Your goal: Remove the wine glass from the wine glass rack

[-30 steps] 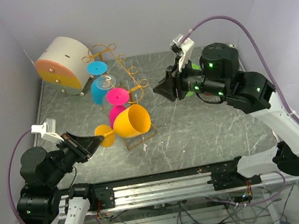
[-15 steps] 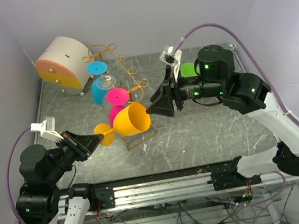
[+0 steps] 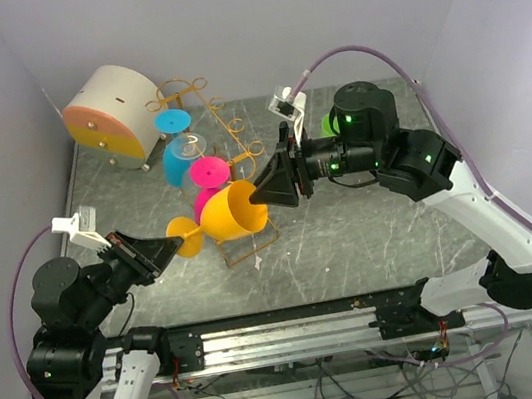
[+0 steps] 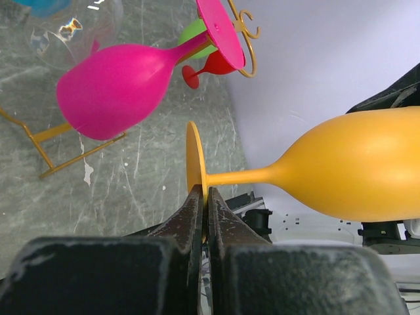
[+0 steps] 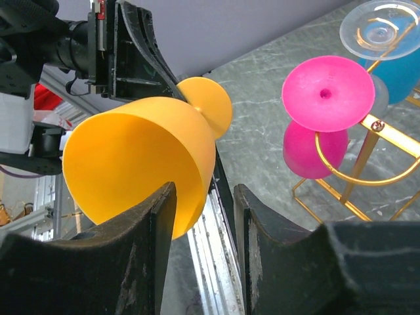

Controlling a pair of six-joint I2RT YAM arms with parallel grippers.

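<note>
the left fingers (image 4: 190,216) are clamped on the foot disc of the orange wine glass (image 4: 354,170), which lies on its side in the air. the right fingers (image 5: 154,223) stand apart, straddling the rim of its bowl. the glass is clear of the gold wire rack (image 5: 363,156), just beside the pink glass (image 5: 315,147) hanging there, above the counter (image 3: 353,236).

no readable text, labels, brands, numbers or signs on anything in view
</note>
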